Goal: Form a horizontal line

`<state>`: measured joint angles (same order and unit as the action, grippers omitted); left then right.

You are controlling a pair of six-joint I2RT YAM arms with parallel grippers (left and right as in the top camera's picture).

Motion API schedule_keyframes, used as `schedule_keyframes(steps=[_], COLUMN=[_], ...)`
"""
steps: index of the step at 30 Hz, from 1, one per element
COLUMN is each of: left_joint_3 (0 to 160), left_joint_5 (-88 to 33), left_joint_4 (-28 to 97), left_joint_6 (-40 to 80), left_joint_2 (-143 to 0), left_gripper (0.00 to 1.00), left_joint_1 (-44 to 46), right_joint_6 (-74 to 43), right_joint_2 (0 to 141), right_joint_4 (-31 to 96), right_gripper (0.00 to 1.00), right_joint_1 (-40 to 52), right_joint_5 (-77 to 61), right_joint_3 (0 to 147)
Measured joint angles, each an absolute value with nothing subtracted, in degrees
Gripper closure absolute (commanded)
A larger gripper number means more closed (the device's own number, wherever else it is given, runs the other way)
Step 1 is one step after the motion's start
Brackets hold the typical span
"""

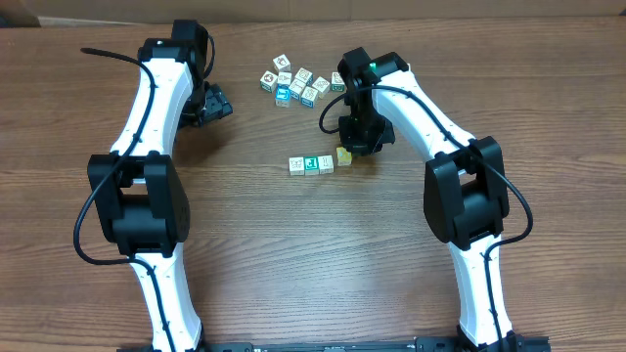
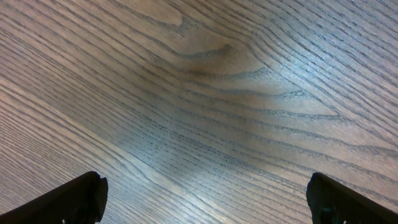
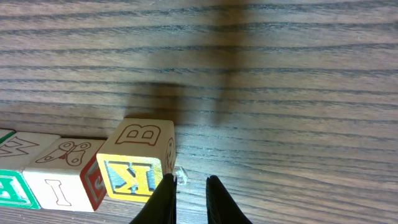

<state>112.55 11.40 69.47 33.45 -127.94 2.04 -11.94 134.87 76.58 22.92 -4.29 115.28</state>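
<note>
The horizontal line (image 1: 318, 163) lies mid-table: a white, a teal-green and a white cube side by side. The yellow cube (image 1: 344, 154) at its right end sits slightly farther back and turned. My right gripper (image 1: 358, 145) hovers low just right of the yellow cube. In the right wrist view its fingers are nearly together with nothing between them (image 3: 189, 183), the left finger against the yellow cube (image 3: 138, 163), which shows a B and a K. The white cube (image 3: 62, 165) sits just apart from it on the left. My left gripper (image 1: 217, 106) is open over bare wood (image 2: 205, 193).
An irregular cluster of several similar small cubes (image 1: 298, 83) lies behind the row, near the right arm's wrist. The left arm stretches along the table's left side, the right arm along its right side.
</note>
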Motion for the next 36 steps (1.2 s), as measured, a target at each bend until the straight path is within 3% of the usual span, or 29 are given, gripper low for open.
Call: schedule_keyframes(steps=[36], left_joint_3=[112.55], left_joint_5=[11.4], left_joint_4=[69.47], left_joint_6=[33.45], left_joint_2=[-127.94], left_gripper=[0.0], left_joint_1=[2.04], right_joint_6=[-11.94], right_joint_2=[134.87], right_joint_4=[76.77], right_gripper=[0.84], right_joint_1=[22.92], right_joint_5=[-5.21], right_joint_3=[115.28])
